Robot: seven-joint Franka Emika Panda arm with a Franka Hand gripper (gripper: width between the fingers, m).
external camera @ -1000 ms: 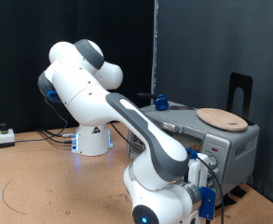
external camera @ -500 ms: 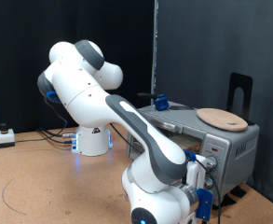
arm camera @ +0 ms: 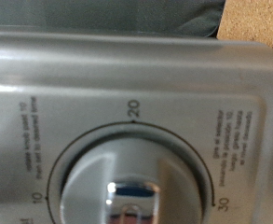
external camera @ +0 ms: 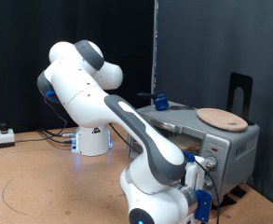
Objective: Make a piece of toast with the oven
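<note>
At the exterior view's bottom right, the gripper (external camera: 207, 174) sits squarely facing the oven's (external camera: 231, 143) timer knob (arm camera: 136, 187), very near; I cannot tell whether its fingers are spread, and no toast shows.

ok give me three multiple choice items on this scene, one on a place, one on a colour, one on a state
1. Where is the wooden plate?
A. on top of the oven
B. on the floor
C. inside the oven

2. What colour is the arm?
A. red
B. white
C. yellow

3. What does the wrist view face?
A. a slice of bread
B. an open door
C. a timer knob, close up

Answers:
1 A, the plate lies on the oven's roof in the exterior view.
2 B, its shells are white.
3 C, the knob and dial numbers 10, 20 and 30 fill the picture. The gripper's fingers do not show.
</note>
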